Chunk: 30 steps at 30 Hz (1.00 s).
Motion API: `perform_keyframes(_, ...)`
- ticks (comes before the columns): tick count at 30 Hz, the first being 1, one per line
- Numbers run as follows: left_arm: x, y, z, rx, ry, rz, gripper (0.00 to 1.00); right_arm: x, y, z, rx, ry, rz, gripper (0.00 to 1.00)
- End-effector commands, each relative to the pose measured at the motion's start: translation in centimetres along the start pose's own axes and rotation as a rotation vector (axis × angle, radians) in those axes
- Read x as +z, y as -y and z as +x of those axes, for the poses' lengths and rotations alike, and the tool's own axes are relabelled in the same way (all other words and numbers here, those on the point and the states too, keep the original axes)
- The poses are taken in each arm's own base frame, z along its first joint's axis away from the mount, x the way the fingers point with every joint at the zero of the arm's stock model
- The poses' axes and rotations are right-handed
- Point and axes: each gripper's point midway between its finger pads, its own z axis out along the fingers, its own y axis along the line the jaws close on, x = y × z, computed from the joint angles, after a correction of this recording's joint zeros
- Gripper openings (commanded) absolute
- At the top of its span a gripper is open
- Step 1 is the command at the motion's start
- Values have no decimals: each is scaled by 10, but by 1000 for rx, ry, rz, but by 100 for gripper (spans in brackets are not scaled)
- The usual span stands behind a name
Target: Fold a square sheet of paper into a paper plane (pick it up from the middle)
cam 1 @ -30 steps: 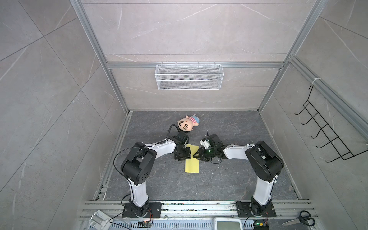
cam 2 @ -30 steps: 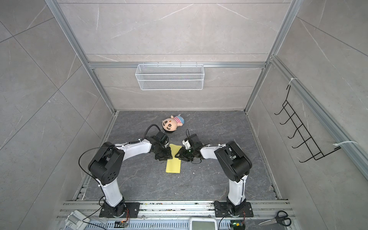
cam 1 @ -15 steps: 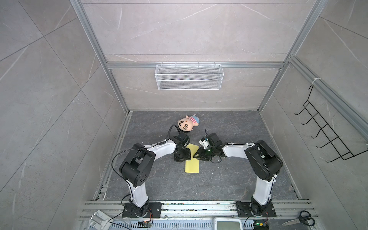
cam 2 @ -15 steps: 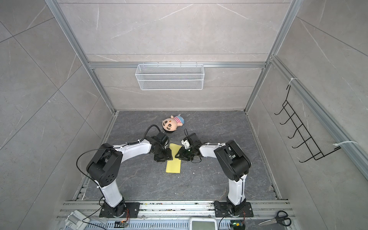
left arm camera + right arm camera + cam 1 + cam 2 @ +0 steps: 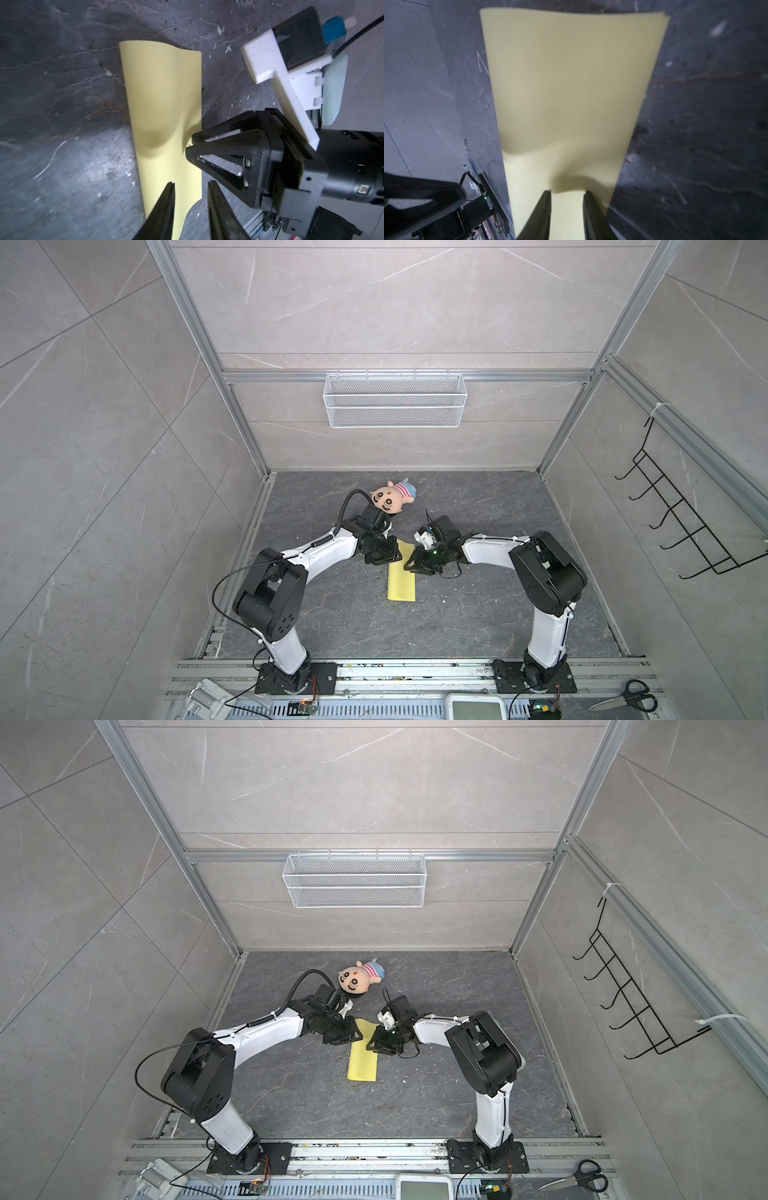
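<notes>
A plush doll (image 5: pixel 392 498) lies on the dark grey stone floor (image 5: pixel 478 614) near the back wall, with its face visible in both top views. A white wire basket (image 5: pixel 395 400) is mounted on the back wall rail, and a black hook rack (image 5: pixel 681 506) hangs on the right wall. Scissors (image 5: pixel 622 699) lie at the front right corner, and a white device (image 5: pixel 476 707) of undetermined type sits at front centre.

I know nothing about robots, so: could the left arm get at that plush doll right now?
Probably yes. The plush doll lies on the floor just beyond the left gripper, nothing between them, and the arm's elbow is bent. That gripper sits over the yellow paper, though.
</notes>
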Motion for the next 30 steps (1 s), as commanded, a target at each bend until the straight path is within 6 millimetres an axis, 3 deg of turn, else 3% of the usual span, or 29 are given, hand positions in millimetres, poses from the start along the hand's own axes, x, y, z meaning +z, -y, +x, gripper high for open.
perform_keyframes(1,13,6,2,18,-37,50,24,16,71,29,97,-71,248,30)
perform_keyframes(11,27,-35,23,73,-122,-99,17,17,78,32,118,-74,279,29)
perform_keyframes(30,35,-75,38,26,-166,-265,14,18,87,37,129,-83,315,28)
